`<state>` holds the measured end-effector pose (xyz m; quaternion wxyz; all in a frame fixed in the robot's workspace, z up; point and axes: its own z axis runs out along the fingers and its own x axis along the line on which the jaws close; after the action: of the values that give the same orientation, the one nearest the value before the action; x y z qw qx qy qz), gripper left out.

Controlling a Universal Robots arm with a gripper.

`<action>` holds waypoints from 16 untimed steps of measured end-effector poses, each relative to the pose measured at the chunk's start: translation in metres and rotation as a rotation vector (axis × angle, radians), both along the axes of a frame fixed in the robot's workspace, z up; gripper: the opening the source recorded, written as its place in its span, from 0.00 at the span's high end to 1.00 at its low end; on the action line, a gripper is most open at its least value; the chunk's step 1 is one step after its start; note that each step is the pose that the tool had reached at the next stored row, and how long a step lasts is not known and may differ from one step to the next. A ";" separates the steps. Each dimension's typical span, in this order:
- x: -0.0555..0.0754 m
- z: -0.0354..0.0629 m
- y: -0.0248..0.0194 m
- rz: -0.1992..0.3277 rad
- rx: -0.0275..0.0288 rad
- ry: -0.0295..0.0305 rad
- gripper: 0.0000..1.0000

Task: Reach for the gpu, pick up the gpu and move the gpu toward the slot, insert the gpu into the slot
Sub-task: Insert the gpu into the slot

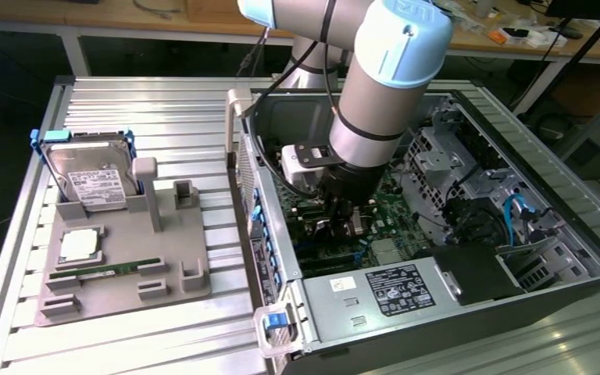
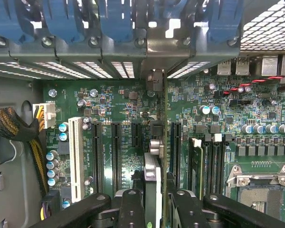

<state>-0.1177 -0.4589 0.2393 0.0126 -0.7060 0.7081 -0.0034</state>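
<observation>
One card is all I have in the end effector (image 2: 154, 199): its fingers (image 2: 132, 209) are closed partway on the gpu (image 2: 164, 142), seen edge-on in the wrist view, upright above the motherboard (image 2: 256, 137) among the black slots (image 2: 116, 149). I judge the risk to be misalignment; if the edge sits beside its slot and not over it, pressing could jam the card or flex the board. Its bracket end near the rear slot covers (image 2: 118, 21) may also snag.

The arm (image 1: 383, 101) reaches steeply down, and its gripper (image 2: 154, 199) has the fingers (image 2: 132, 209) closed on something thin.
</observation>
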 end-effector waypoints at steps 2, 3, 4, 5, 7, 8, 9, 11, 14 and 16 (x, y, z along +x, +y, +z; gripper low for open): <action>0.000 0.0000 0.0000 0.000 0.0000 0.0001 0.73; 0.000 -0.0003 0.0001 0.000 0.0007 0.0000 0.71; 0.000 -0.0003 0.0001 0.000 0.0006 -0.0003 0.71; 0.000 -0.0003 0.0001 0.000 0.0005 -0.0004 0.71; 0.000 0.0000 0.0000 0.000 0.0001 0.0000 0.65; 0.000 0.0000 0.0000 0.000 0.0000 0.0000 0.65; 0.000 0.0000 0.0000 0.000 0.0000 0.0000 0.65; 0.000 0.0000 0.0000 0.000 0.0001 0.0000 0.65; 0.000 0.0000 0.0000 0.000 0.0000 0.0000 0.58; 0.000 0.0000 0.0000 0.000 0.0000 -0.0001 0.51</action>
<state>-0.1177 -0.4589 0.2393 0.0127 -0.7060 0.7081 -0.0034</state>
